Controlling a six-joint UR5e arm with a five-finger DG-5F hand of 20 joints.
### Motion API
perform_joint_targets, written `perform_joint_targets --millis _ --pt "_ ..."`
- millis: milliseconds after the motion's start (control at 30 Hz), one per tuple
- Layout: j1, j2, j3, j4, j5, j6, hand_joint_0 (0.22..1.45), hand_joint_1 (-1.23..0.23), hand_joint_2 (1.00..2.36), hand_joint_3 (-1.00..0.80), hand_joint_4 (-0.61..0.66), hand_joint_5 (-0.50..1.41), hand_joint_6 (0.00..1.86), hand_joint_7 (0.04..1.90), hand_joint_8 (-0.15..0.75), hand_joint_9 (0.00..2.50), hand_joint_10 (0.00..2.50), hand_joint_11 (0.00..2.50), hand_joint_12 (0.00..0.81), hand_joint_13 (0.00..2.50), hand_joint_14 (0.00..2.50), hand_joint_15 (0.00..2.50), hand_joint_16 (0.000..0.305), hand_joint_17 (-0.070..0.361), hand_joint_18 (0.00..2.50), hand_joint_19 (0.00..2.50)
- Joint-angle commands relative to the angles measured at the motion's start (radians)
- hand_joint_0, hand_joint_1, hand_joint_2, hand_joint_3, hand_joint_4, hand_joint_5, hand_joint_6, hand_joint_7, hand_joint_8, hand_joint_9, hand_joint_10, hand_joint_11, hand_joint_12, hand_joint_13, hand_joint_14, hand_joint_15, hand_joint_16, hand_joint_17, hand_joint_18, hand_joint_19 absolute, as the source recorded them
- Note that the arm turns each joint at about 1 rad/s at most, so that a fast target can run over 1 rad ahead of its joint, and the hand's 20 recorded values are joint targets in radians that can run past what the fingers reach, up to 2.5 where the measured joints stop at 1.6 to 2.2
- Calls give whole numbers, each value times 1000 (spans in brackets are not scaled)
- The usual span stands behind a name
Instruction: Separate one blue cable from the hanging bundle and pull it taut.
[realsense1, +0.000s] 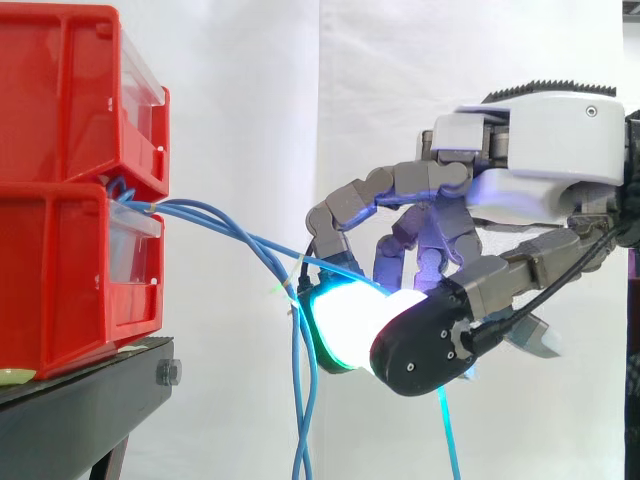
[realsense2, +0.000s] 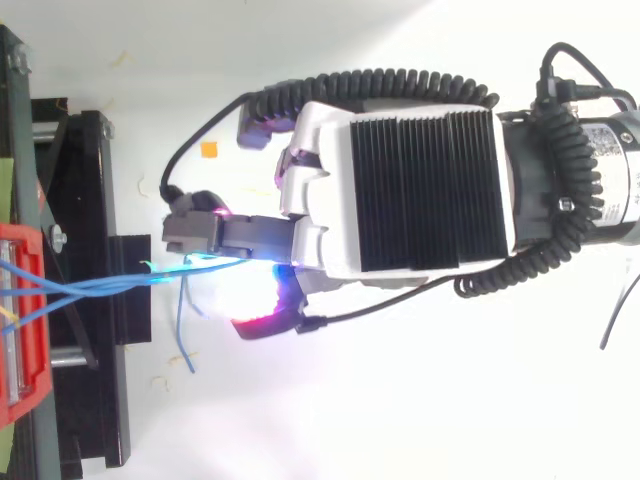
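- Pinches one blue cable (realsense1: 250, 238) between the curled fingers and thumb of the robot hand (realsense1: 545, 185), glowing pads (realsense1: 345, 315) pressed together on it: closed on the strand, not spread.
- Held at about the height of the lower bin, reaching in from the right, probably so that a pull away from the bins draws the strand straight out rather than downward.
- Hangs the rest of the bundle (realsense1: 300, 400) just left of the pads, close to the held strand where it meets them, so separation is judged only partly made.
- Starts at the seam between the two stacked red bins (realsense1: 60, 110) on the black worktop (realsense1: 90, 385) and slopes down to the pads with a mild bow, so judged not yet taut.
- Trails a loose tail (realsense1: 448, 430) below the thumb, tinted by the glow.
- From above, fans out of the bin and narrows toward the fingertips (realsense2: 195, 235), which fits a single gathering point at the pinch.
- Cannot make out any readable writing, label or brand on bins, cable or hand casing.
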Motion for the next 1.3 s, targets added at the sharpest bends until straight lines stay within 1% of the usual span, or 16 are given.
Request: perform_joint_targets --millis 0,33,100,167,200,233,267,333,367,500,600,667,800,900,1000,1267 --pt "1 0 0 0 1 371 710 -760 1020 -162 70 139 503 1305 138 2047 27 631 279 1490 26 794 44 100 849 728" --pt "-1 0 0 0 3 396 710 -760 1020 -162 77 139 503 1299 138 2048 27 629 280 1491 25 778 45 100 849 729" --pt "-1 0 0 -2 8 477 710 -759 1020 -160 78 139 503 1304 132 2048 26 629 279 1489 25 793 45 100 849 728" --pt "-1 0 0 -2 12 532 711 -760 1020 -165 70 139 503 1305 134 2047 27 621 281 1490 25 781 44 100 849 729" --pt "1 0 0 -3 14 549 711 -760 1020 -165 72 139 503 1304 138 2044 27 625 281 1490 25 785 44 100 849 730" --pt "1 0 0 -3 15 583 710 -760 1020 -162 71 139 503 1304 138 2043 28 621 280 1491 25 779 44 100 849 728" --pt "-1 0 0 -3 17 680 711 -760 1021 -165 78 139 504 1304 132 2043 27 619 282 1491 23 781 45 100 848 729" --pt "-2 0 0 -3 17 712 711 -760 1020 -165 71 139 504 1305 140 2044 25 619 279 1489 25 787 44 99 849 729" --pt "-1 0 0 -3 17 746 711 -760 1021 -165 77 139 503 1305 134 2044 28 621 280 1489 26 778 44 99 849 729" --pt "-4 0 0 -5 17 816 711 -760 1021 -164 70 139 504 1310 132 2044 27 627 284 1485 25 789 44 100 846 731" --pt "-4 0 0 -13 17 833 710 -759 1020 -160 70 139 503 1310 136 2038 25 619 286 1482 23 790 45 100 847 731" --pt "-4 0 0 -36 17 852 709 -759 1020 -156 70 139 503 1297 137 2036 27 626 280 1481 25 788 44 100 845 737" --pt "-5 0 0 -114 15 893 706 -759 1021 -153 65 139 503 1304 138 2036 27 622 280 1482 25 781 45 100 844 730" --pt "-4 0 0 -140 15 904 708 -760 1020 -162 71 139 503 1304 140 2037 26 640 280 1480 25 785 44 100 843 732" --pt "1 0 0 -158 15 911 710 -760 1020 -168 69 139 503 1304 136 2039 27 625 285 1480 25 790 44 100 843 732" --pt "2 0 0 -160 17 916 711 -759 1020 -176 70 138 503 1307 142 2036 26 624 280 1482 23 791 44 99 842 732"
